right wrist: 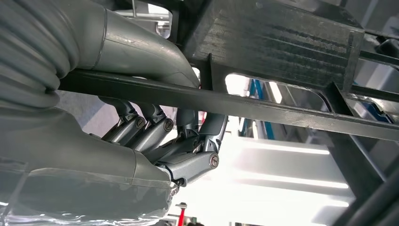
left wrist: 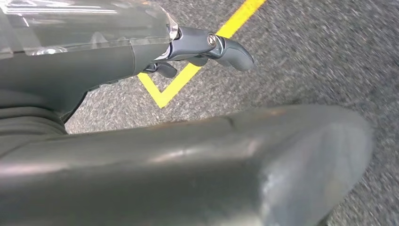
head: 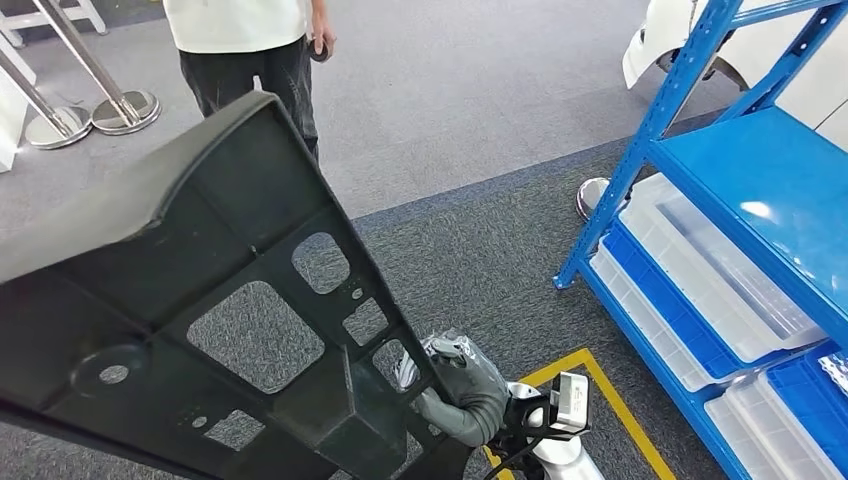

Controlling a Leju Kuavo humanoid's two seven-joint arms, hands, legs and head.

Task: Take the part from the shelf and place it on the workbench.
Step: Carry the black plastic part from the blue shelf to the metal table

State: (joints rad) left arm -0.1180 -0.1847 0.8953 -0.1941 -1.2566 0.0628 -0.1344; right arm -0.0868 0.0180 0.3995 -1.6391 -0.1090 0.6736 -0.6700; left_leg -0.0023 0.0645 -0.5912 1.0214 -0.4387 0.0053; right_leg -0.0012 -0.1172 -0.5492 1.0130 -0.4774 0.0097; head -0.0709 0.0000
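Held up close before the head camera, the black ribbed part [head: 200, 300] is off the blue shelf [head: 740, 200]. Right hand [head: 455, 385] clamps a rib; left hand [left wrist: 197, 49] hangs open and empty. Carrying it level should avoid slipping.

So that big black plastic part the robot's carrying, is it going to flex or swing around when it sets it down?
The black part looks moulded with ribs and cut-outs, so it is probably stiff and fairly light for its size. It is wide and stretches far from the right hand gripping one rib, so it may swing or tilt. Its smooth outer face is not held by the left hand.
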